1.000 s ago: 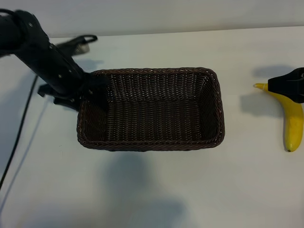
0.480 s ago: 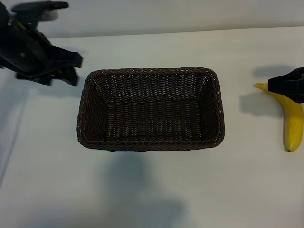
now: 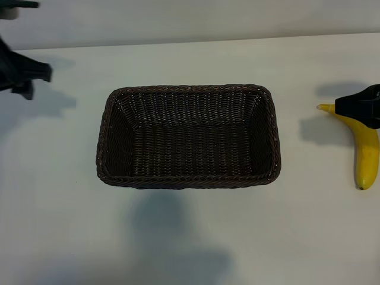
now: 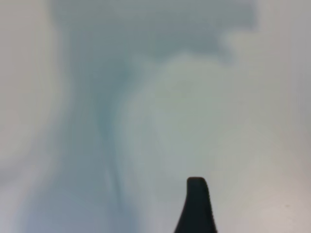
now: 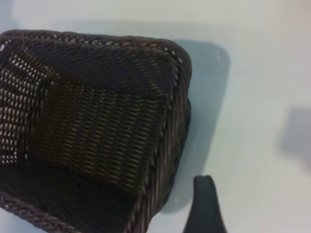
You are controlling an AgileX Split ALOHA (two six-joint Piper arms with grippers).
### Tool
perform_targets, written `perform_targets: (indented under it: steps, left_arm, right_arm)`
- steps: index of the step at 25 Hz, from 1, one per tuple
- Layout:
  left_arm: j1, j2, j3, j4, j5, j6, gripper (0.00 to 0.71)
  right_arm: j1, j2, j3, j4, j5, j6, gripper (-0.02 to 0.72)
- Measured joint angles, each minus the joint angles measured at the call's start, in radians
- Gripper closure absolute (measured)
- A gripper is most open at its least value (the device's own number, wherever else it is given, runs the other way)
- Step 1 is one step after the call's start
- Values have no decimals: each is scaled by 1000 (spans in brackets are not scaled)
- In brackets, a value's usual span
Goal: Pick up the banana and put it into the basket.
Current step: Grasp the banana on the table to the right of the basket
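The dark brown woven basket (image 3: pixel 187 136) stands empty in the middle of the white table; its corner (image 5: pixel 97 111) also fills the right wrist view. The yellow banana (image 3: pixel 366 155) lies on the table to the right of the basket, its stem pointing toward it. My right gripper (image 3: pixel 358 108) hangs over the banana's stem end, open, with one finger (image 5: pixel 204 206) showing above bare table and nothing in it. My left gripper (image 3: pixel 32 80) is at the far left edge, well clear of the basket, open and empty; one finger (image 4: pixel 196 206) shows over bare table.
The white table (image 3: pixel 190 237) stretches in front of and around the basket. A pale wall runs along the table's back edge (image 3: pixel 190 40). The arms' shadows fall on the table at the left and near the banana.
My left arm has drawn back from the basket's left end to the far left edge of the view. The basket, the banana and my right gripper have not moved.
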State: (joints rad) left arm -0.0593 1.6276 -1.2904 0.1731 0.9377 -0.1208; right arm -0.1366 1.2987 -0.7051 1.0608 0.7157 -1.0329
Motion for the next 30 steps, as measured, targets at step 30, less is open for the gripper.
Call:
perform_targets:
  steps: [30]
  left_arm:
    - [170,-552,355,-181,207,173,122]
  right_arm:
    - [0,0,0,0,0,0,165]
